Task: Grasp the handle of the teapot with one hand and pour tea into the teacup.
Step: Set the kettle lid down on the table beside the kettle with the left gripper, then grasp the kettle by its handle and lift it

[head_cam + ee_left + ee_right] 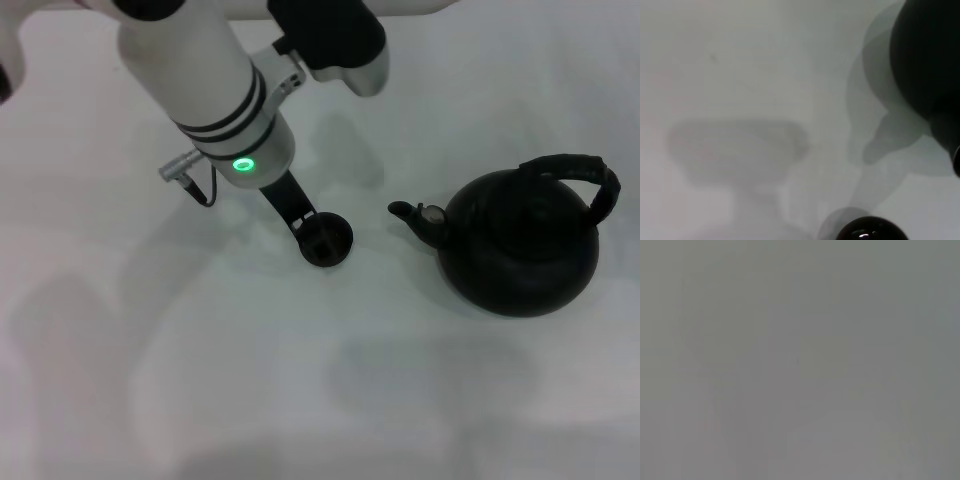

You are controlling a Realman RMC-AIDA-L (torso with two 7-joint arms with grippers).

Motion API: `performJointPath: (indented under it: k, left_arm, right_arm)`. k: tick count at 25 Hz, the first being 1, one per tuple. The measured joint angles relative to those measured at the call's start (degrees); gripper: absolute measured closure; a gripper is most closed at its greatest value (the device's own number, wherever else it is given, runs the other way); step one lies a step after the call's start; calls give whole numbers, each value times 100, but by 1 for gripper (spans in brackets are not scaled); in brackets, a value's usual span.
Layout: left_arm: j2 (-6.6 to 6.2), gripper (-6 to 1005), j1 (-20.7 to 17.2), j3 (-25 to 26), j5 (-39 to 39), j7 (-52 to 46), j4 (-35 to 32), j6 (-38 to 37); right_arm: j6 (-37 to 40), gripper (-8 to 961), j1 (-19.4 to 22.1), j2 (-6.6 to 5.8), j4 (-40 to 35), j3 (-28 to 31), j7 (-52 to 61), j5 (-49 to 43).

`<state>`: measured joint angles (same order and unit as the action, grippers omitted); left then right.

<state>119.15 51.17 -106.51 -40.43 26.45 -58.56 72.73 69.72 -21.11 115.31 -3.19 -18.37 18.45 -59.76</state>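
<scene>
The teapot, round and matte black, stands on the white table at the right, its short spout pointing left toward the teacup. Its ribbed black handle arches over the top, and nothing is holding it. The small dark teacup stands just left of the spout. My left gripper reaches down from the upper left, and its black tip is at the cup's back-left rim. The left wrist view shows the teapot and the rim of the teacup. My right gripper is out of view.
The white table spreads out in front and to the left, with soft shadows on it. My left arm's white forearm with a green light hangs over the back left. The right wrist view shows only plain grey.
</scene>
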Motion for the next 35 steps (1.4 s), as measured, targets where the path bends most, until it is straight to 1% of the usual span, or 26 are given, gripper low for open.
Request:
performJointPath:
  k: [5, 6, 9, 10, 11, 15, 16, 18, 20, 22, 23, 24, 25, 26, 29, 31, 34, 35]
  left_arm:
    - [-18, 225, -442, 223, 276, 3, -488, 109]
    - [-18, 225, -577, 251, 331, 20, -673, 126]
    - [-24, 225, -993, 403, 394, 217, -1237, 135]
    - [-25, 225, -1161, 498, 392, 323, -1457, 135]
    - [-24, 225, -1417, 650, 374, 496, -1753, 122]
    - [-24, 225, -2194, 1116, 60, 1066, -2453, -42]
    - [-25, 225, -2320, 1202, -50, 1202, -2532, -88]
    - [-28, 224, -2684, 1450, -522, 1767, -2610, -210]
    - [-29, 224, -2984, 1681, -991, 2376, -2552, -332]
    - [-26, 224, -3243, 1896, -1496, 3011, -2427, -447]
    - [-21, 224, -3538, 2134, -2169, 3763, -2235, -583]
    - [-19, 224, -3669, 2248, -2506, 4115, -2120, -637]
    - [-20, 224, -3793, 2375, -2926, 4551, -1969, -672]
    - [-20, 224, -3793, 2375, -2926, 4551, -1969, -672]
    - [-26, 224, -4095, 2806, -4289, 5874, -1336, -589]
    - [-26, 224, -4255, 3118, -5105, 6691, -849, -359]
    - [-25, 224, -4403, 3520, -5954, 7732, -160, 81]
    - [-24, 224, -4427, 3609, -6109, 7961, 18, 188]
  right_arm:
    - [115, 117, 30, -9, 2, -81, 10, -2]
    - [128, 118, 35, -9, 2, -115, 11, -4]
    - [201, 118, 96, -15, -94, -476, 28, -5]
    - [221, 118, 126, -16, -146, -593, 56, -7]
    - [238, 118, 162, -18, -208, -710, 90, -8]
    - [317, 118, 549, -18, -889, -1417, 749, -11]
    - [309, 118, 725, -17, -1233, -1717, 1105, -23]
    - [236, 118, 1040, -17, -1844, -2195, 1700, -70]
    - [3, 118, 1482, -15, -2696, -2726, 2389, -195]
    - [-245, 118, 1836, -7, -3442, -3126, 2917, -377]
    - [-509, 118, 2238, -3, -4277, -3567, 3466, -703]
    - [-509, 118, 2238, -3, -4277, -3567, 3466, -703]
    - [-615, 118, 2418, 0, -4632, -3751, 3656, -866]
    - [-686, 118, 2558, 3, -4889, -3912, 3822, -1012]
    - [-843, 117, 2994, 15, -5718, -4346, 4453, -1504]
    - [-822, 117, 3211, 15, -6168, -4488, 4964, -1875]
    - [-664, 117, 3435, 28, -6763, -4645, 5703, -2487]
    - [-597, 117, 3484, 35, -6885, -4690, 5863, -2616]
